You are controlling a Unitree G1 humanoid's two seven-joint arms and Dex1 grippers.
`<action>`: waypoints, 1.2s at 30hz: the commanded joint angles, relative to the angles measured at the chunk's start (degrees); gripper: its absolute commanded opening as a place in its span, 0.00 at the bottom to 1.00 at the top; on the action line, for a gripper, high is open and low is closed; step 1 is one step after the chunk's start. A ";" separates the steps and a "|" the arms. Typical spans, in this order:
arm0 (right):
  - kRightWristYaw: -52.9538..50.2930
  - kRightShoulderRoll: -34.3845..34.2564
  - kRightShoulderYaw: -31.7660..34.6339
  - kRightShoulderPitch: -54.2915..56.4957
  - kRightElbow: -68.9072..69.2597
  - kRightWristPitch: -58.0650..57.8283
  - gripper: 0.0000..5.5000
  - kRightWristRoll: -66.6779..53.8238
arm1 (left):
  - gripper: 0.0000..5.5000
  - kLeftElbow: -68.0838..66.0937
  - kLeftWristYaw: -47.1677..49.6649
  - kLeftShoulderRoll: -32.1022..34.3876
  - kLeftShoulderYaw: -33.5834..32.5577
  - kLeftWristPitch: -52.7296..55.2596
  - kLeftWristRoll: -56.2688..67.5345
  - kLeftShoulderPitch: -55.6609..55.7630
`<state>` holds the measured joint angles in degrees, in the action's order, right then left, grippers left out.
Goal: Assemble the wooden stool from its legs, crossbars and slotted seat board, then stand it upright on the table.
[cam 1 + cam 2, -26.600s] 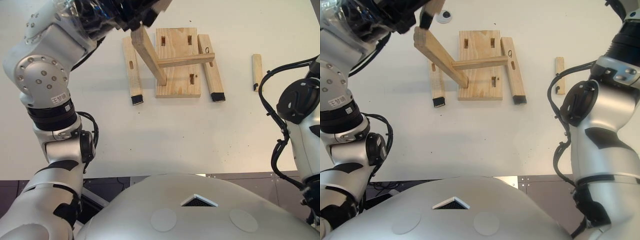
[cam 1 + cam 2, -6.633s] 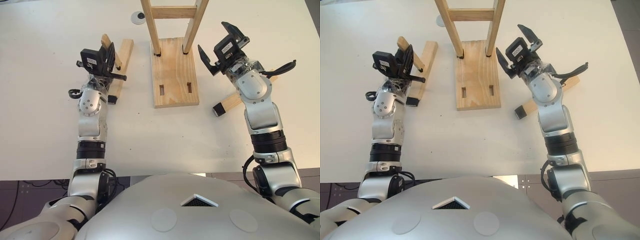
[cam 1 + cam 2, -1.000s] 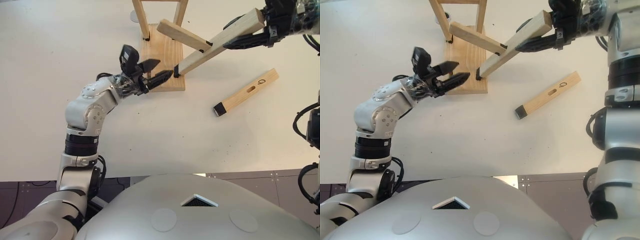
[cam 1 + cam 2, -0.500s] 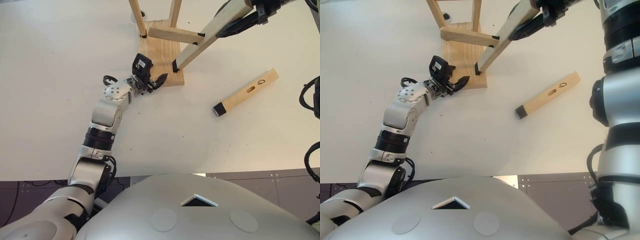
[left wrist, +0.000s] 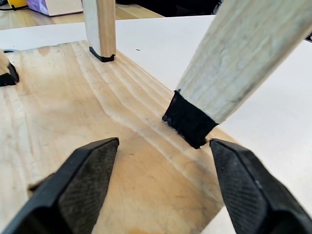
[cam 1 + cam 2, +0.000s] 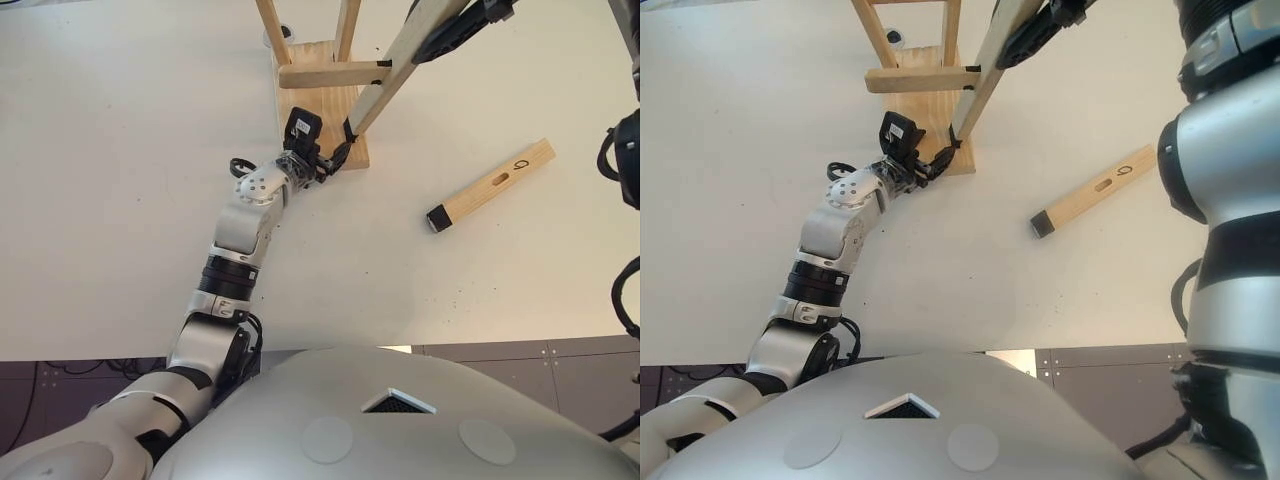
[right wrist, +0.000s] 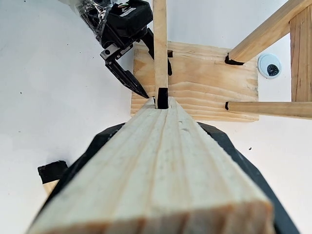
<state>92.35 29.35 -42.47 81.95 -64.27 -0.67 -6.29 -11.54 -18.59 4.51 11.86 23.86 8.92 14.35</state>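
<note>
Seat board [image 6: 312, 108] lies flat on the worktop [image 6: 120, 180]. Right hand [image 6: 452, 28] pinches the upper end of a tilted leg [image 6: 385, 85], whose black foot is at the board's near corner. Left hand [image 6: 335, 160] sits part open right by that foot. Spare leg [image 6: 492, 184] lies well apart on the right.

Seat board [image 5: 73, 117] is pale grained wood, the leg [image 5: 234, 58] black-tipped, the table [image 6: 120, 180] white.

The seat board [image 6: 312, 110] lies on the table [image 6: 120, 200], two legs [image 6: 270, 25] upright at its far end, a tilted leg [image 6: 395, 65] over its near right corner. A loose leg [image 6: 490, 185] lies well to its right.
</note>
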 commanded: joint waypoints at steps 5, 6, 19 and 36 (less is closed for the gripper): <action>0.14 -2.65 -3.82 2.38 -5.59 1.87 0.37 6.18 | 0.62 -5.44 1.80 -2.89 0.26 1.42 -1.33 -3.30; 0.14 -3.16 -3.85 2.94 -6.24 1.77 0.37 6.87 | 0.62 -5.63 2.00 -3.33 0.10 1.10 -1.32 -3.49; 0.15 -8.73 -5.63 6.61 -10.51 -10.99 0.37 5.37 | 0.62 -8.10 3.59 -6.58 -0.83 -1.25 -1.77 -3.98; -0.18 -17.05 1.53 -0.86 -12.25 -10.67 0.37 15.74 | 0.62 -5.11 -0.09 -7.13 1.64 -1.84 -2.58 -6.06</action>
<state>90.98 16.20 -40.03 88.43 -74.53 -9.94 6.20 -14.32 -15.96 -1.22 10.31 18.41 5.73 12.37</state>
